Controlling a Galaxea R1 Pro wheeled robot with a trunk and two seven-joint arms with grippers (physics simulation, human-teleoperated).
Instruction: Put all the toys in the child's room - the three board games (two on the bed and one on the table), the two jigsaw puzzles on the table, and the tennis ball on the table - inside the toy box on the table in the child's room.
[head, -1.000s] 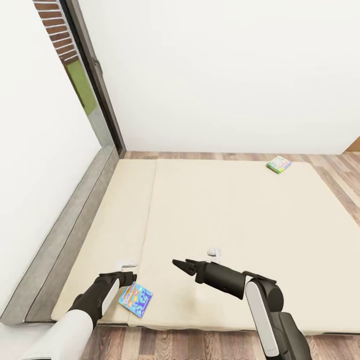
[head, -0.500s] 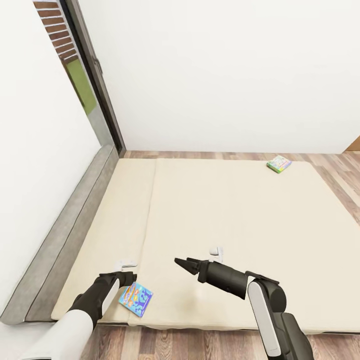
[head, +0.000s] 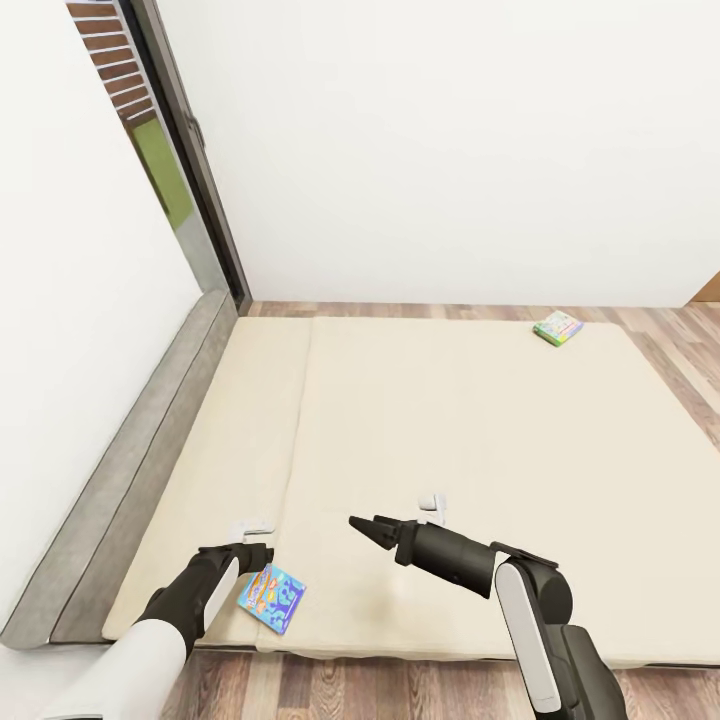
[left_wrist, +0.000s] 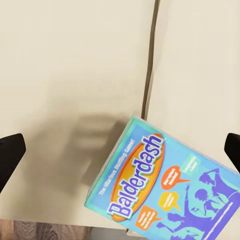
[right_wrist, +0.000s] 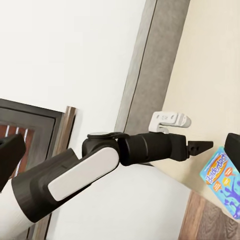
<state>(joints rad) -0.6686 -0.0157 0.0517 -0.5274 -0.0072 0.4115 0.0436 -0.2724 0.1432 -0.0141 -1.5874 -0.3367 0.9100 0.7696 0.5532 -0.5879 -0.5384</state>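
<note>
Cream bedding (head: 450, 430) is filling the head view, with the blue board game (head: 272, 598) lying flat near its front edge, just beside the left gripper (head: 250, 553); a second board game (head: 558, 328) is sitting at the far corner. The right gripper (head: 365, 529) is hovering aside, fingers apart. Looking down the left wrist, the Balderdash box (left_wrist: 162, 187) is lying between widely spread fingertips (left_wrist: 10, 152), likely lining up a grasp. From the right wrist, the left arm (right_wrist: 90, 170) is reaching over the box (right_wrist: 222, 182).

1. A wide cream mattress (head: 450, 450) lies low on a wood plank floor (head: 660, 340).
2. A grey padded headboard (head: 130, 460) runs along 1 side.
3. Plain white walls (head: 450, 150) stand behind.
4. A dark-framed window (head: 165, 150) shows brick and greenery.
</note>
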